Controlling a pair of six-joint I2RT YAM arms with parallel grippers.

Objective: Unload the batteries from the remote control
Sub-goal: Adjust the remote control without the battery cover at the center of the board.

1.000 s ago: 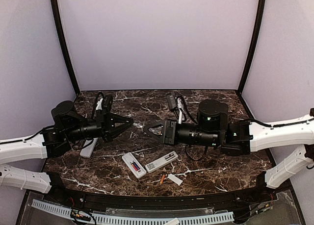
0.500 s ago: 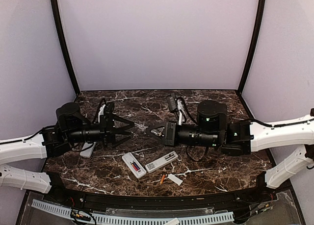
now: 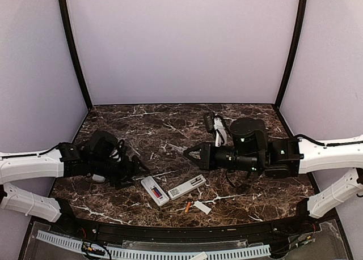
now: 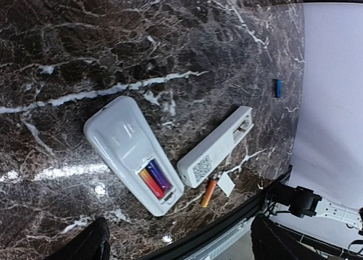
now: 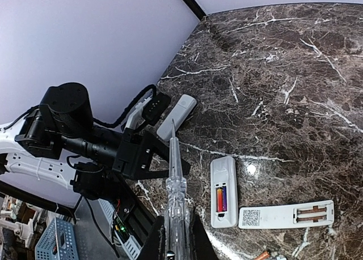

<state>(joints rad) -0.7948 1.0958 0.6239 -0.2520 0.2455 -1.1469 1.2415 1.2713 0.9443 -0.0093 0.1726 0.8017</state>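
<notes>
A white remote control (image 3: 154,190) lies face down with its compartment uncovered, and an orange-red and a purple battery (image 4: 154,179) sit inside it (image 5: 220,199). Beside it lies a second white remote (image 3: 187,187) whose compartment (image 5: 313,213) holds no batteries. A loose orange battery (image 4: 208,192) and a small white cover (image 4: 226,183) lie near the front edge. A blue battery (image 4: 278,88) lies farther off. My left gripper (image 3: 133,169) hangs open just left of the loaded remote, nothing between its fingers (image 4: 85,246). My right gripper (image 3: 190,154) is shut on a clear screwdriver (image 5: 174,186) that points left.
A third white remote (image 5: 177,115) lies at the left, partly under my left arm (image 3: 85,163). The table's dark front rail (image 3: 181,233) runs close below the loose battery and the cover. Purple walls close in the back and both sides.
My left gripper has opened and swung down and left to sit beside the loaded remote. My right gripper has drawn a little to the right, still gripping the screwdriver.
</notes>
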